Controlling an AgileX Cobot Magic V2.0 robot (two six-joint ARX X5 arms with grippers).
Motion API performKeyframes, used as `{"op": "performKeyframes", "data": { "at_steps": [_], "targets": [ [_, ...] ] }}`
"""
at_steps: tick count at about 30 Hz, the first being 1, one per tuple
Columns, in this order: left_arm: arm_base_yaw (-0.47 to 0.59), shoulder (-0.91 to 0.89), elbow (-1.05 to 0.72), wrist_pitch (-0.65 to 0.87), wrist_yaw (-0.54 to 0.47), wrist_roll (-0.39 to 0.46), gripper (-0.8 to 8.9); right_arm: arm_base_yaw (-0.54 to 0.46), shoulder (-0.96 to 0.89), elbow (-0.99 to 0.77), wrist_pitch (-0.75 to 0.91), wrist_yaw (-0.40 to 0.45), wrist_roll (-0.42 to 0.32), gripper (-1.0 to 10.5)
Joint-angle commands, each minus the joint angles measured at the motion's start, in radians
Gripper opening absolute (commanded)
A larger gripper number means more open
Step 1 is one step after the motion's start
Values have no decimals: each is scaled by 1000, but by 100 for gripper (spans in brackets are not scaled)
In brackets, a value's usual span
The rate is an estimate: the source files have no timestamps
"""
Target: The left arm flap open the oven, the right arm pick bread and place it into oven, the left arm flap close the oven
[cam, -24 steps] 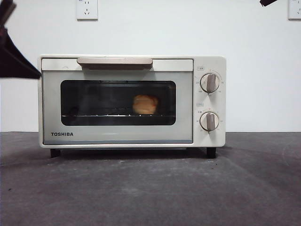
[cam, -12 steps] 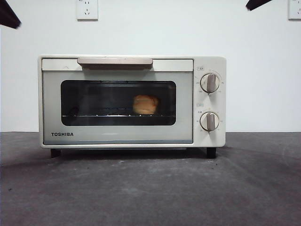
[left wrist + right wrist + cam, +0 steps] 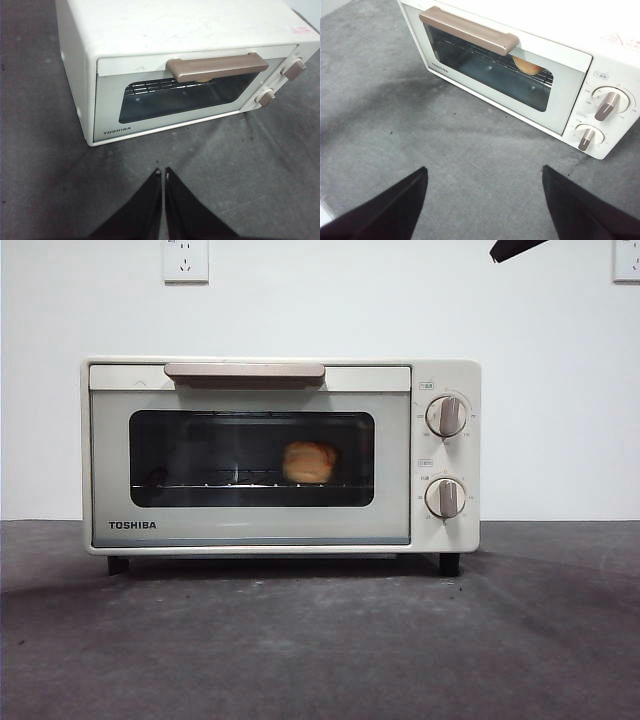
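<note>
Both my arms have backed off the oven (image 3: 280, 455), door shut on bread (image 3: 309, 462); left gripper (image 3: 163, 173) jaws pressed together, right gripper (image 3: 485, 175) spread — task looks finished.

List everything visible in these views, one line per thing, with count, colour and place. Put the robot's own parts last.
oven: 1, cream-white, standing on the table, door shut
handle: 1, beige bar, across the top of the oven door
knobs: 2, cream with grey-brown grips, one above the other on the oven's panel beside the door
bread: 1, golden-orange, inside the oven on the wire rack, seen through the glass
wire rack: 1, metal, inside the oven
table: 1, dark grey surface
wall sockets: 2, white, on the white wall behind
left gripper: 1, black, jaws shut, above the table in front of the oven
right gripper: 1, black, jaws open, holding nothing
</note>
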Motion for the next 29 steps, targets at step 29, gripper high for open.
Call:
{"op": "performKeyframes", "data": {
  "at_steps": [29],
  "targets": [
    [-3, 5, 18, 11, -5, 19, 16, 10, 9, 4, 5, 5, 8, 8]
  ]
}}
